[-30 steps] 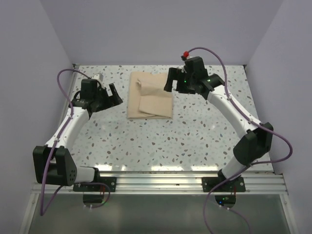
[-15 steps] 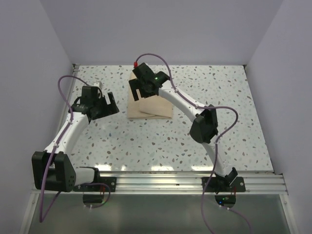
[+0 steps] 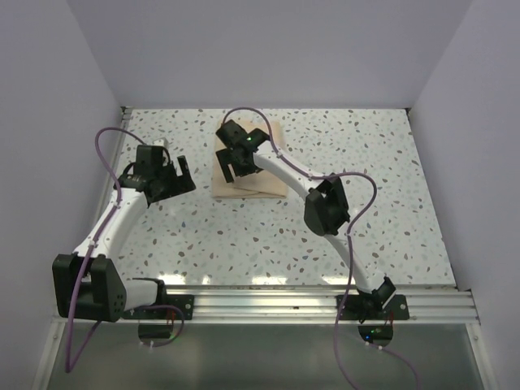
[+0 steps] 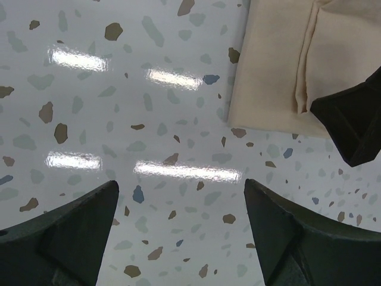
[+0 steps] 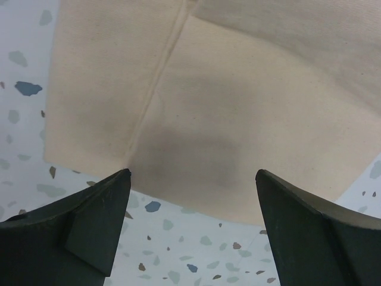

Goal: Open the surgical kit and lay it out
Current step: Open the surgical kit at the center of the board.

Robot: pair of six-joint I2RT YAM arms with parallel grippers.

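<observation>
The cloth wrap (image 3: 264,183) of the surgical kit is folded shut, so what is inside it is hidden. It lies flat on the table (image 3: 366,179), toward 12 o'clock and a little left of the middle. The wrap is tan, soft and matte, and shaped like a rectangle. Flaps are folded over each other on top, and one fold edge runs up through the right wrist view toward 12 o'clock. A grey shadow sits in the middle of the wrap (image 5: 208,77) in that view. The table is smooth and shiny white with small grey, brown and blue specks, and it shows bright streaks of light. The right gripper (image 3: 234,166) hangs over the left part of the wrap. Its black fingers (image 5: 89,226) are spread wide apart and hold nothing; whether they touch the cloth cannot be told. The left gripper (image 3: 180,175) is at 9 o'clock from the wrap, over bare table. Its two dark fingers (image 4: 65,232) are also spread wide with nothing between them. In the left wrist view the wrap (image 4: 274,65) sits at 1 o'clock, and a black part of the right gripper (image 4: 348,128) pokes in at 3 o'clock. A purple cable (image 3: 106,138) loops from each arm.
</observation>
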